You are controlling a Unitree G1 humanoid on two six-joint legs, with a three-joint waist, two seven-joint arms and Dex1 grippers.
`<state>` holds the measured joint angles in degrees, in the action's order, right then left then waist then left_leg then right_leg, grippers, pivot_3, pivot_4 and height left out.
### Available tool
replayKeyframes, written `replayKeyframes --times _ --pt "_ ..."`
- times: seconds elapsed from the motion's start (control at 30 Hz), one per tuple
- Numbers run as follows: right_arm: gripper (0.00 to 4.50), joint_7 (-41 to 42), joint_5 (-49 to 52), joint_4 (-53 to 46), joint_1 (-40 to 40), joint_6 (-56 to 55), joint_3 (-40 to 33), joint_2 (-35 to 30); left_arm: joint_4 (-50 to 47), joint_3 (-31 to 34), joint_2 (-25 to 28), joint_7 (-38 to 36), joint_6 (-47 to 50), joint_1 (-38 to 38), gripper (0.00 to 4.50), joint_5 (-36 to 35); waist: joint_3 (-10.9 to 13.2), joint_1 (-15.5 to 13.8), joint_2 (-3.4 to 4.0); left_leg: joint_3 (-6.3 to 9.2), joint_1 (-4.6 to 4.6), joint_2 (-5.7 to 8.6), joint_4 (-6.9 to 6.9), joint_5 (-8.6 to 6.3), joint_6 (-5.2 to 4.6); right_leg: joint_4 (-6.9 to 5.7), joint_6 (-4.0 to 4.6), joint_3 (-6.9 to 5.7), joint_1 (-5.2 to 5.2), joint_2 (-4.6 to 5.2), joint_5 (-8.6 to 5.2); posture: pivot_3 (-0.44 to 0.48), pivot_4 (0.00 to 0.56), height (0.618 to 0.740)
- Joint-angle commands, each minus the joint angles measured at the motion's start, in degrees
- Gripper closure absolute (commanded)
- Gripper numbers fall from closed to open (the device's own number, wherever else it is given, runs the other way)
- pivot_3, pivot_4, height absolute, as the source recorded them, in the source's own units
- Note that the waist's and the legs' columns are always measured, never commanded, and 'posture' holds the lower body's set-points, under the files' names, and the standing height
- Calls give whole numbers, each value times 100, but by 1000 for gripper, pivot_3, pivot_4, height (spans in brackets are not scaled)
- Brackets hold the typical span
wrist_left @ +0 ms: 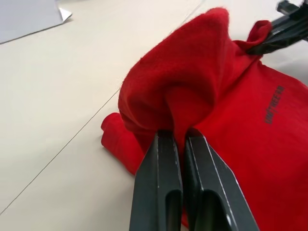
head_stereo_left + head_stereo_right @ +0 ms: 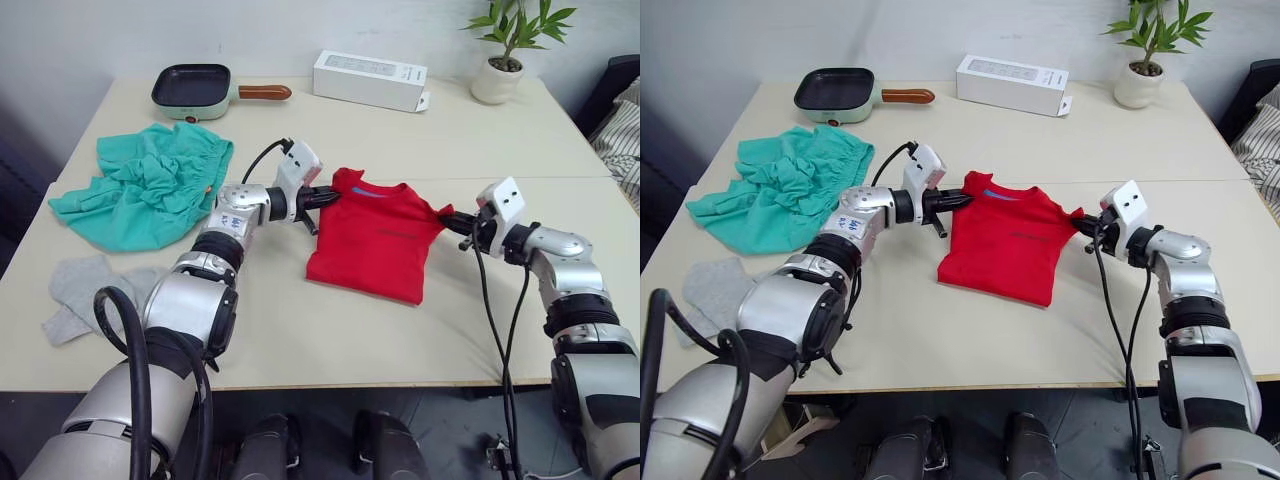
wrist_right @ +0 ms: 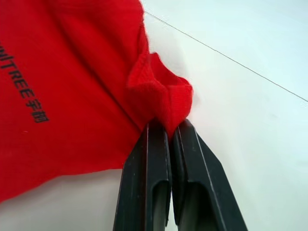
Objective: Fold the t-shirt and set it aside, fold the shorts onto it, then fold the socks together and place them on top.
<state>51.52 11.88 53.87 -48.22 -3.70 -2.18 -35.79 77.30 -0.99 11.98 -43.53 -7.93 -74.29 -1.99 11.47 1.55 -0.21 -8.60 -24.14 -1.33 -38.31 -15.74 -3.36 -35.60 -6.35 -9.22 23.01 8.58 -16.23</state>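
At table centre | left gripper [image 2: 325,197] pinching t-shirt [image 2: 378,245] shoulder | right gripper [image 2: 450,220] pinching opposite sleeve

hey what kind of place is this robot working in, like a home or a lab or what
Probably an office or lab room dressed to look homelike, not a real laundry area. Two plain tables are pushed together against a bare wall, carrying a small electric frying pan, a white box and a potted plant alongside the clothes.

Two pale beige tables [image 2: 400,330] abutting before a plain white wall [image 2: 300,30].
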Motion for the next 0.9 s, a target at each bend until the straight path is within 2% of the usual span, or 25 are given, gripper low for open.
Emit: replayKeyframes --times 0.03,0.1,0.17,0.23,0.33,0.37,0.43,0.6,0.67,0.77,0.9 --pt "4019 -211 55 82 -88 -182 -333 -22 -87 58 103 412 -123 -129 3144 225 0 13 0 0 1 1 2 1 1 -1 0 1 0 0 0 0 150 740" --pt "3479 -399 25 85 -64 -344 -427 -42 -104 43 192 611 -202 -87 2543 343 0 15 0 0 1 0 5 2 3 -1 0 1 2 -1 0 0 150 740" --pt "2694 -572 -37 48 15 -701 -540 -151 -150 26 331 664 -360 -16 1843 451 0 22 0 -1 1 0 6 2 4 -1 0 2 3 -1 0 0 150 740" --pt "1999 -553 -46 -58 148 -1008 -647 -294 -245 38 472 396 -662 104 1221 474 0 24 0 -3 2 0 9 3 5 -1 0 4 5 -1 0 0 150 740" --pt "910 -85 109 -502 483 -1172 -739 -473 -454 50 673 -350 -1121 334 258 415 0 21 1 -7 2 1 14 4 7 -1 0 5 9 -1 0 0 150 740" --pt "548 113 185 -815 656 -1110 -732 -522 -550 46 746 -613 -1291 432 0 386 0 15 0 -8 2 1 15 4 7 0 0 6 9 -1 0 0 150 740" --pt "34 574 314 -1683 1124 -1092 -631 -618 -823 37 906 -1191 -1803 693 0 300 0 11 0 -9 2 1 13 4 6 0 0 6 10 -1 0 0 150 740" --pt "34 1156 758 -4238 2468 -334 -283 -592 -1862 -136 1196 -2819 -2782 1614 0 -23 -1 5 1 -12 1 -1 9 3 7 -9 1 13 20 -1 0 0 150 740" --pt "34 1176 754 -5014 3024 -282 -90 -496 -2276 -265 1242 -3101 -3030 2045 0 -56 -3 0 4 -12 1 -4 5 3 8 -14 3 15 22 0 0 0 150 740" --pt "34 823 388 -5354 3435 -472 127 -234 -2727 -382 1137 -2959 -3148 2425 0 -26 -3 -6 3 -11 1 -5 -4 2 9 -19 6 16 21 0 0 0 150 740" --pt "34 398 -381 -4948 3536 -1026 426 -41 -2850 -671 898 -2409 -3398 2584 0 348 -3 -77 3 -7 -5 -3 -49 -6 -5 -26 6 17 21 13 0 0 150 740"
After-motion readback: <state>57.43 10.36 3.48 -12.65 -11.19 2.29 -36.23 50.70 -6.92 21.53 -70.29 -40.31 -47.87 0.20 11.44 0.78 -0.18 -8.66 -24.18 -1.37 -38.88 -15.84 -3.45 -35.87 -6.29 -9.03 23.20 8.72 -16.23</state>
